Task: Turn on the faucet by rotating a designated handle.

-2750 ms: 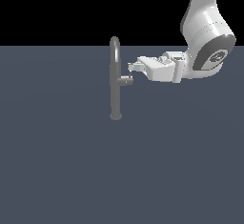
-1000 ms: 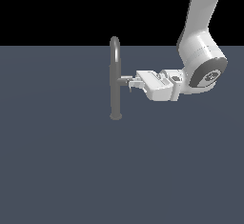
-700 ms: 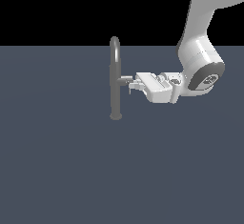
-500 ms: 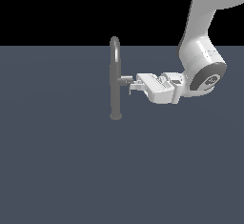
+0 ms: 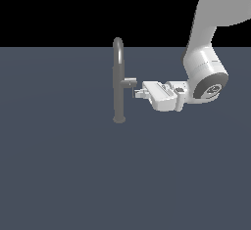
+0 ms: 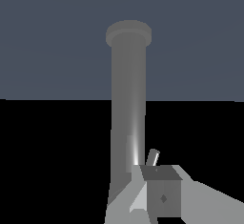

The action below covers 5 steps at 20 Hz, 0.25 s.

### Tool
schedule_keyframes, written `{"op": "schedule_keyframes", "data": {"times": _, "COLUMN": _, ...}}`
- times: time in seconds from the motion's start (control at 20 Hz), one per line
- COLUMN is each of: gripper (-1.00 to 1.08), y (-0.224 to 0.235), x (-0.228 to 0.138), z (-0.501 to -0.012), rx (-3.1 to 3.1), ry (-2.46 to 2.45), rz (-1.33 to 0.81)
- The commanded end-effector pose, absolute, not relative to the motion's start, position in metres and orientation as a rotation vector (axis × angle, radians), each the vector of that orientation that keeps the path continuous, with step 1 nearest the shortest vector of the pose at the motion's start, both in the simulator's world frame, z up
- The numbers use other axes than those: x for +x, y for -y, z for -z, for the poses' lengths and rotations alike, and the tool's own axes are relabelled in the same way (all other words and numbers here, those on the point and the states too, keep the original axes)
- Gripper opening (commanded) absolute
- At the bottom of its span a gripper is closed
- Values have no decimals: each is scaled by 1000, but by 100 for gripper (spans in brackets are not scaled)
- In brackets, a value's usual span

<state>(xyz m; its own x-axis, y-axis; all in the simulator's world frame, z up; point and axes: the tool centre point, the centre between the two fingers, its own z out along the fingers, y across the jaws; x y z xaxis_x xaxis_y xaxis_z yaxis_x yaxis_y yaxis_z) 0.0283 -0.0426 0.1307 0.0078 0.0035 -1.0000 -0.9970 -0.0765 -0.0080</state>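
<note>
Across the whole lower part of the exterior view a flat, matte slate-blue counter (image 5: 59, 175) is spread, with plain black behind it. One glossy white arm (image 5: 206, 53) with rounded joints is seen coming down from the exterior view's upper right. One faucet (image 5: 118, 82) of smooth grey metal stands upright near the middle of the counter: a slim straight column on a small round base, topped by an arched spout. One handle (image 5: 129, 82), a short grey stub, projects sideways from the column toward the arm. The white, blocky end effector (image 5: 138, 93) is held level just beside and slightly below the handle; whether it is touching the handle, and how far apart the fingers stand, cannot be told. Only in the wrist view are the thin rod lever (image 6: 153, 157) and a boxy grey finger (image 6: 159, 194) shown against the column.
</note>
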Motion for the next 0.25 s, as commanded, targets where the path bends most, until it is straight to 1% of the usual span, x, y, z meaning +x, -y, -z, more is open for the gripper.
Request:
{"op": "schedule_keyframes", "data": {"times": 0.0, "gripper": -100, "y": 28, "x": 39, "z": -125, "rx": -1271, "ry": -1156, "rz": -1265}}
{"op": "schedule_keyframes", "data": {"times": 0.2, "gripper": -100, "y": 26, "x": 45, "z": -116, "rx": -1265, "ry": -1169, "rz": -1264}}
